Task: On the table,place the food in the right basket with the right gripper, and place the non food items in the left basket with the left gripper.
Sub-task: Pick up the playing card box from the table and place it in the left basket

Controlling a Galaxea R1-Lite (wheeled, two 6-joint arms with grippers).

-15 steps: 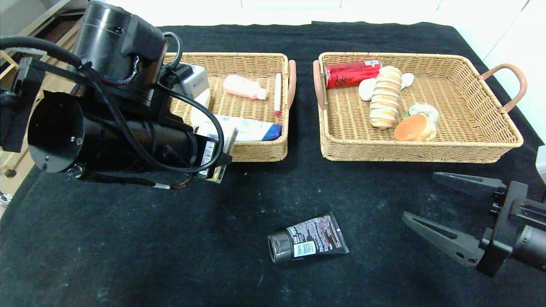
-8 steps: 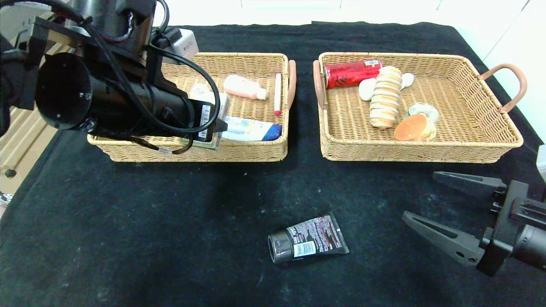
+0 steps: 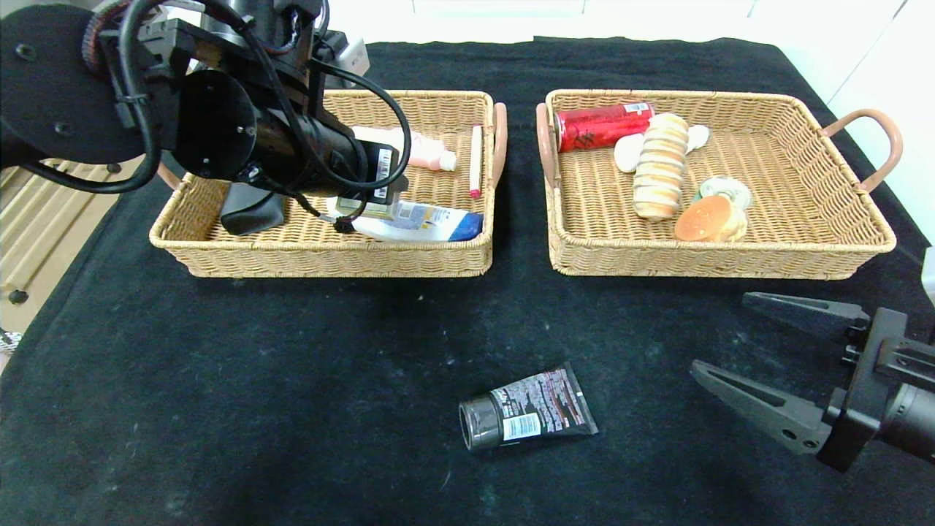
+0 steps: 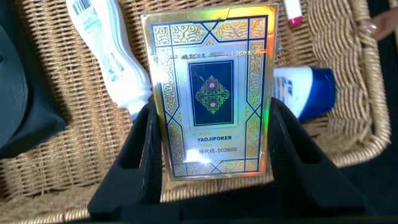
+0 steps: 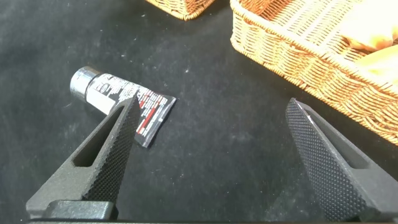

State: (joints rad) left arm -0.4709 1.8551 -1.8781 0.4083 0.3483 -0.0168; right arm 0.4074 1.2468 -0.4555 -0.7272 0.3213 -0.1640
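Between the jaws of my left gripper (image 4: 212, 112) sits a gold-and-blue poker card box (image 4: 211, 93), held shut over the inside of the left basket (image 3: 321, 263). In the head view the arm hides most of that grip. A black tube (image 3: 526, 418) with a grey cap lies on the black cloth at the front middle, also seen in the right wrist view as the black tube (image 5: 121, 99). My right gripper (image 3: 719, 332) hovers open at the front right, a little right of the tube, with nothing between its fingers (image 5: 118, 149). The right basket (image 3: 694, 267) holds the food.
In the left basket lie a pink bottle (image 3: 420, 150), a pink pen (image 3: 476, 161), a white-and-blue tube (image 3: 424, 223) and a black pouch (image 3: 252, 212). The right basket has a red can (image 3: 603, 126), a stacked pastry (image 3: 661, 166) and a burger (image 3: 705, 218).
My left arm has carried the card box from in front of the left basket back to above its inside. The right arm and the black tube have not moved.
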